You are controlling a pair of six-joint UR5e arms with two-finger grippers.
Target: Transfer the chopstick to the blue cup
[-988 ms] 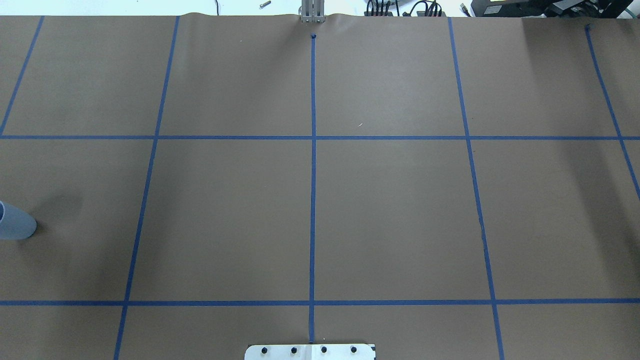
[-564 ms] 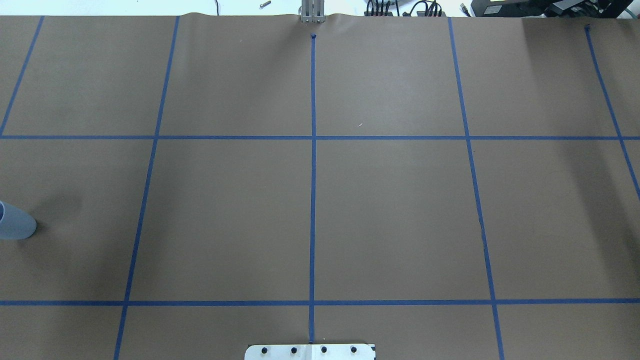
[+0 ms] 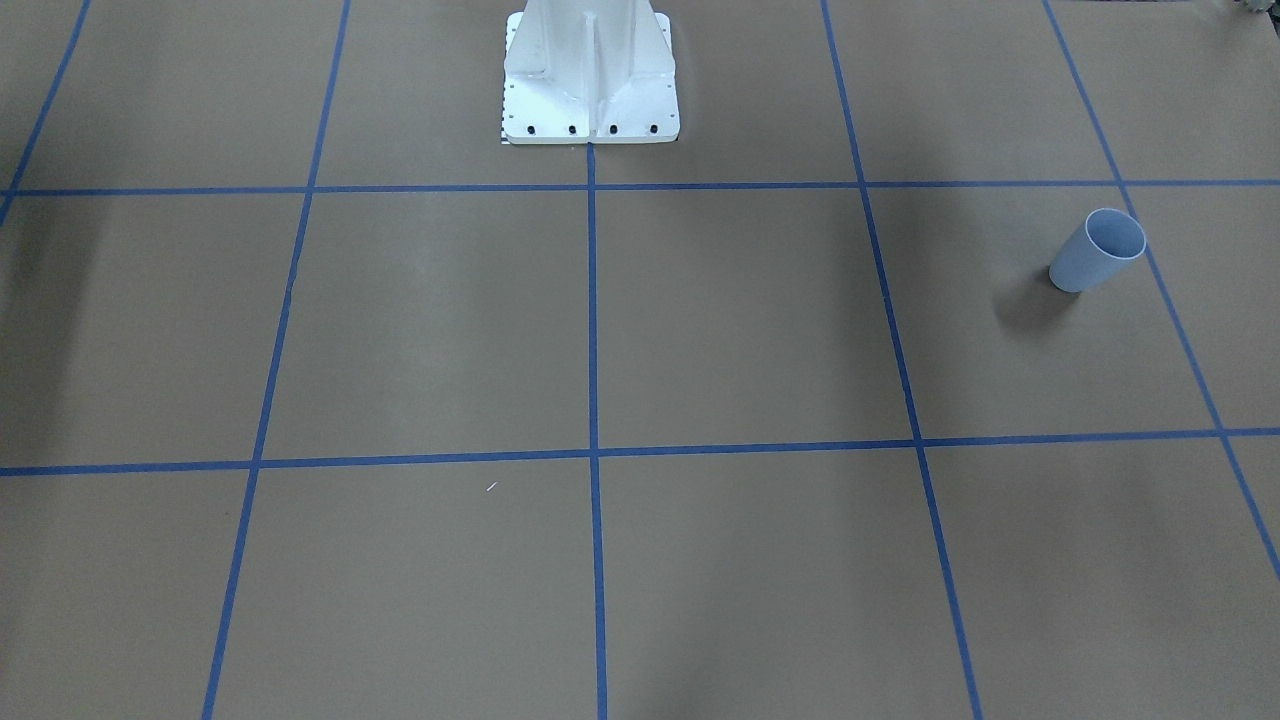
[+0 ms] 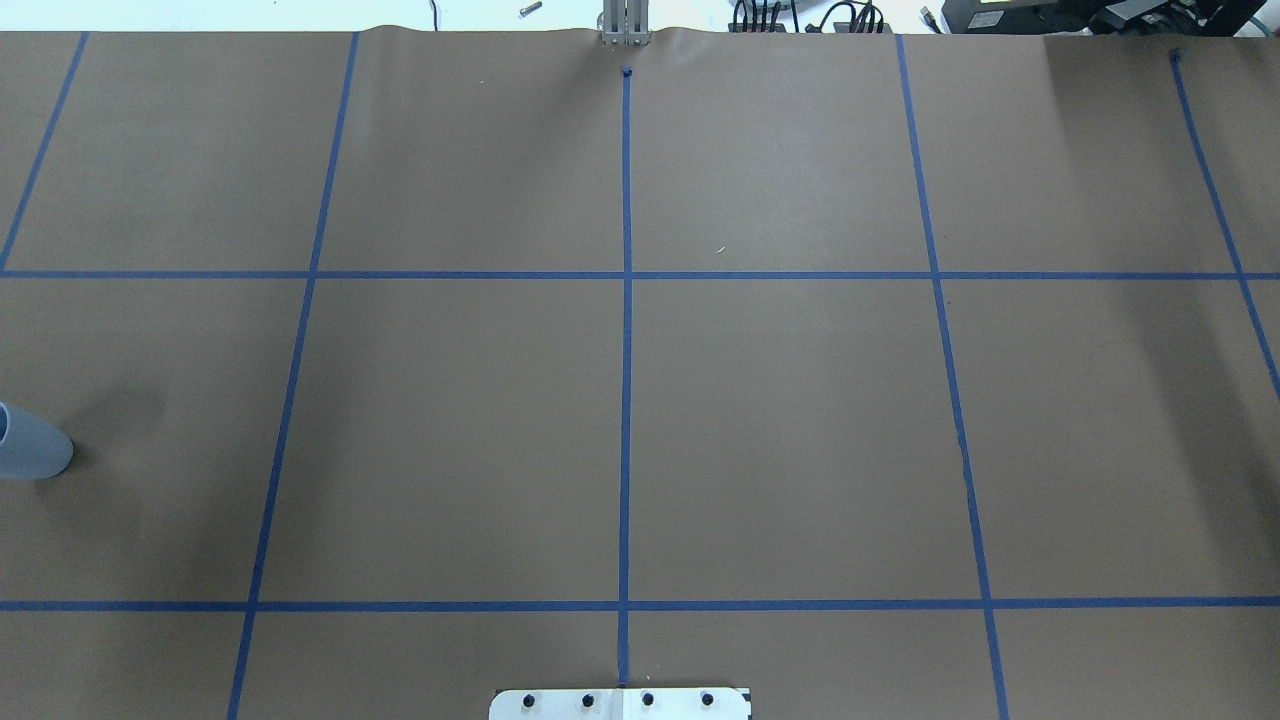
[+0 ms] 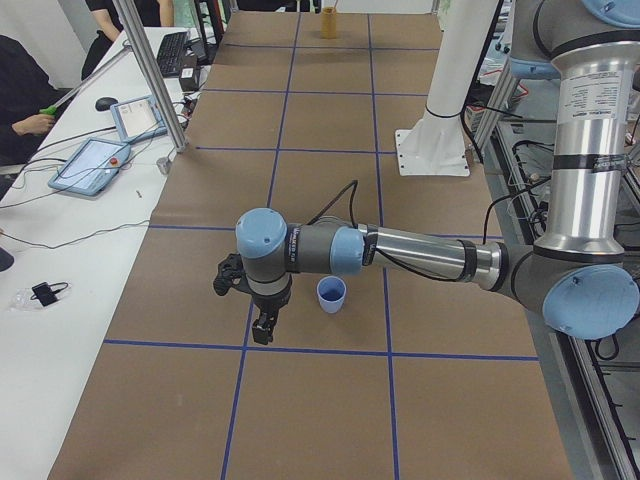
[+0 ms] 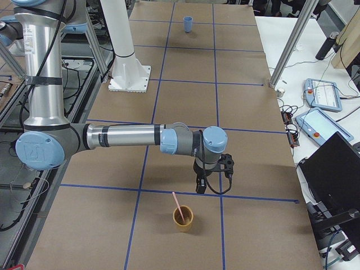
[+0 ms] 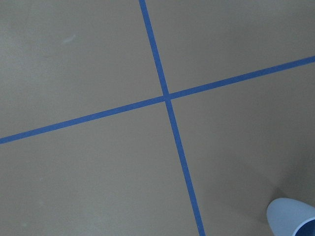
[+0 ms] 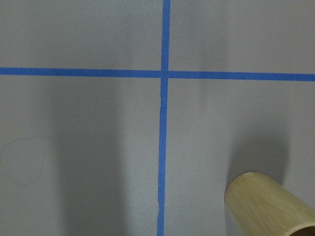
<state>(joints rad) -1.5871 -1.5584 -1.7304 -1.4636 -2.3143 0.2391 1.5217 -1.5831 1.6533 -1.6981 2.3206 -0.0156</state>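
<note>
Near right gripper point(image 6: 199, 188): thin pale pink chopstick point(image 6: 176, 203) standing in tan bamboo cup point(image 6: 183, 223). Just beside left gripper point(image 5: 262, 332): upright pale blue tapered cup point(image 5: 331, 296). Either jaw gap: cannot tell.

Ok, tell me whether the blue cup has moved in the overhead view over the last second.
No. The blue cup stays at the view's left edge, and its gap to the nearest blue tape line is unchanged.
</note>
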